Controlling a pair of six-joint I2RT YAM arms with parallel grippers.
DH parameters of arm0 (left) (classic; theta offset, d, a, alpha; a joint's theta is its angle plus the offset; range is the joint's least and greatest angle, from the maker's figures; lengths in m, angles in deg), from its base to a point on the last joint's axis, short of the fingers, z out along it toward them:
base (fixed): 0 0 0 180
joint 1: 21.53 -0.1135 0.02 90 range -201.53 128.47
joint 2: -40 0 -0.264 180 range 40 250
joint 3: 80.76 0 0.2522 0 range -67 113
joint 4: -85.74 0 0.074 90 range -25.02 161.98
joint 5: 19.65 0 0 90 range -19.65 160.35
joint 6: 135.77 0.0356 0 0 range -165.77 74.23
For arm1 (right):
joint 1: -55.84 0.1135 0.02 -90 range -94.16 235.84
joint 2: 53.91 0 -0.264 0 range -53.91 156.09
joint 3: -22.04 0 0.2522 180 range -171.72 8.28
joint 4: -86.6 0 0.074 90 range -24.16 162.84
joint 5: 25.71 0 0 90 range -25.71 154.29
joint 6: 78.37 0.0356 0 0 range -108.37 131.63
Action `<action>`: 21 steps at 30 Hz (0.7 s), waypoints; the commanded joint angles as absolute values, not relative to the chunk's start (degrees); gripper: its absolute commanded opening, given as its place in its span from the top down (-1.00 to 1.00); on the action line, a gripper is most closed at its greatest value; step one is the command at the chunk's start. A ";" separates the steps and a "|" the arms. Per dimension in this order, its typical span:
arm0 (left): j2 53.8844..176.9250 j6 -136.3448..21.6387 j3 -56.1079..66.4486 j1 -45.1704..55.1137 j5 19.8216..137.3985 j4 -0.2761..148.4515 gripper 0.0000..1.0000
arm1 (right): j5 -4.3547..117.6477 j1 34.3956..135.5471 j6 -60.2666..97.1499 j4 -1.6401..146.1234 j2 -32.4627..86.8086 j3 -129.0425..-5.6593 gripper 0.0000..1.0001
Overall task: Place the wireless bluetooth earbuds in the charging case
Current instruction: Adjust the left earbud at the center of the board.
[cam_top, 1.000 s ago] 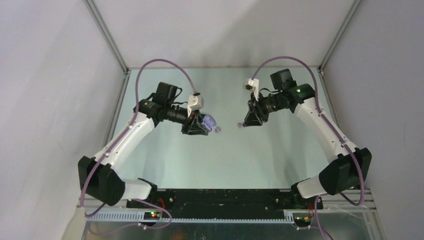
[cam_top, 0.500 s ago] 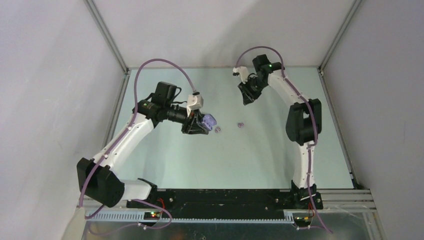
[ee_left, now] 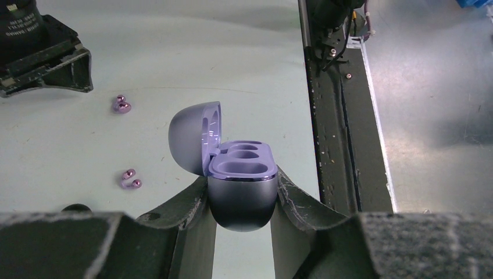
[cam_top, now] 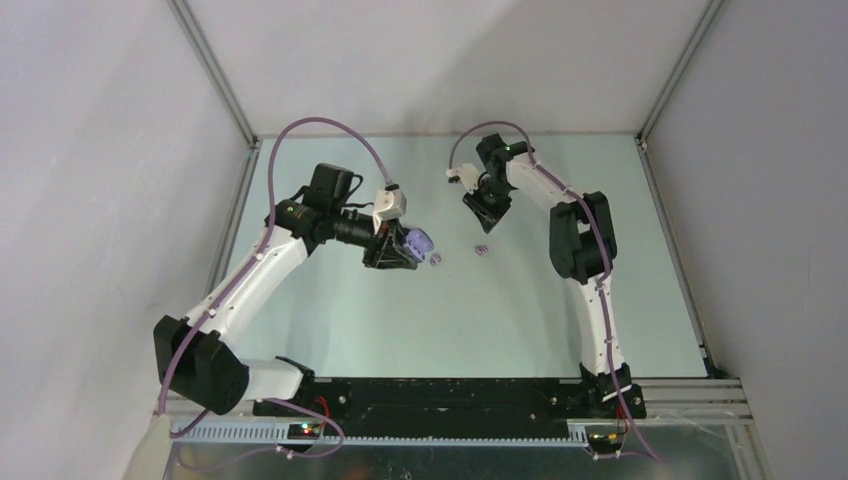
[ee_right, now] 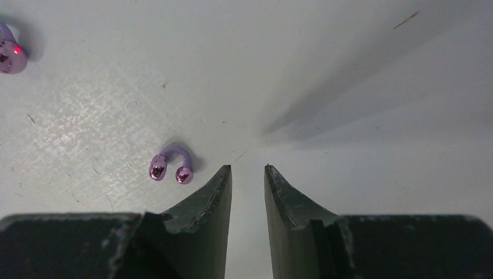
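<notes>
From above, the right arm has folded upright and its right hand (cam_top: 484, 218) has come down beside a small metallic-lilac clip-shaped earbud (cam_top: 481, 249), which lies on the pale green desk (cam_top: 520, 310). That pick-up, I judge, is still to do. The left hand (cam_top: 405, 252) pinches the glossy lilac charging case (cam_top: 420, 242), lid open, and a second earbud (cam_top: 435, 260) lies just beside it.

Left wrist: both case wells look empty, with open desk beyond and the black base rail (ee_left: 325, 116) alongside.

Right wrist: the fingers are slightly spread with nothing between them, and the earbud (ee_right: 171, 165) is just beside one fingertip.
</notes>
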State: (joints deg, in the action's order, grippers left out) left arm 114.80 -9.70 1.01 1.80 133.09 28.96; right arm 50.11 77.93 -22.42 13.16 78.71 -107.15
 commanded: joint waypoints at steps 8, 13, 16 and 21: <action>113.28 -8.06 1.20 1.94 135.44 28.35 1.00 | 53.13 80.26 -21.68 12.78 76.92 -99.32 0.43; 112.87 -8.01 1.03 1.98 135.49 28.37 1.00 | 50.76 80.90 -22.14 12.66 75.46 -95.70 0.50; 113.03 -7.98 1.03 2.01 135.58 28.43 1.00 | 49.11 81.20 -22.48 13.04 73.87 -93.49 0.51; 112.96 -7.98 1.11 2.01 135.63 28.30 1.00 | 44.89 82.14 -24.05 12.99 72.15 -91.86 0.52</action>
State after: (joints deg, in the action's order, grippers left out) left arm 114.78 -9.28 1.01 1.80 133.59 28.13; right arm 49.28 81.10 -22.70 13.35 74.01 -93.73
